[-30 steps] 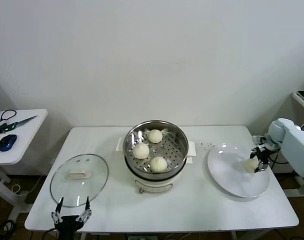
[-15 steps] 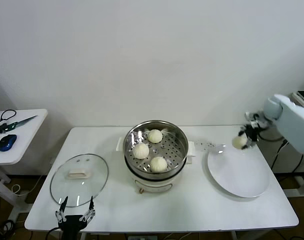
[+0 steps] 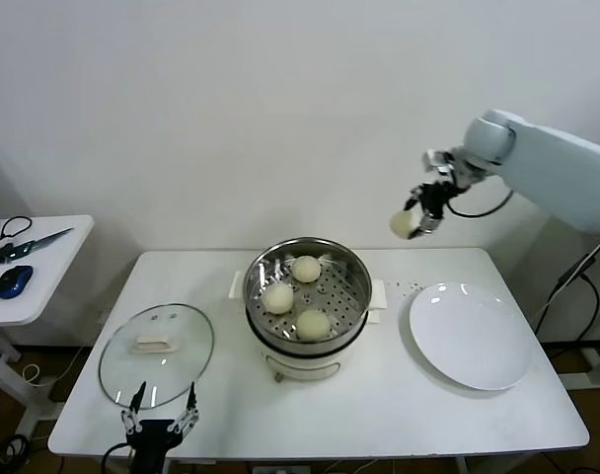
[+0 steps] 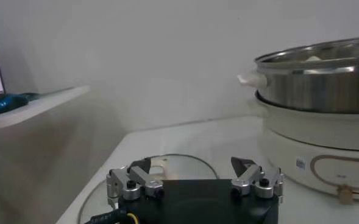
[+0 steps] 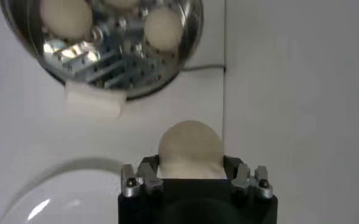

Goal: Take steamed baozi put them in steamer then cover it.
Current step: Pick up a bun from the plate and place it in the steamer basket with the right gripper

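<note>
Since the earlier frames, the right pincer [image 3: 418, 219] has been raised from the white plate [image 3: 470, 336] to the upper right of the head view, and a baozi [image 3: 403, 224] has been carried up with it, leaving the plate bare. The bun is being held off the counter [image 3: 379, 405], in front of the plain white wall [image 3: 280, 109], up and to the right of the steamer [image 3: 307, 293]. In the right wrist view the pincer [image 5: 190, 169] is being kept closed on the smooth, domed dough [image 5: 191, 146], with a finger pressed to each side.

The white counter is being shown at the centre of the head view, with a small side table [image 3: 34, 269] at the left edge bearing a blue mouse [image 3: 14, 281].

The steamer is round, of shiny steel, on a white base, and three cream buns [image 3: 297, 294] are being held on its perforated tray. The cover [image 3: 156, 354], clear glass with a metal rim and a white rectangular handle, is lying flat at the lower left.

The right arm [image 3: 547, 173] is being stretched in from the right edge, bent down at the wrist. The left pincer [image 3: 160, 423] is being held low at the counter's front edge, just before the cover, its fingers spread and holding nothing.
</note>
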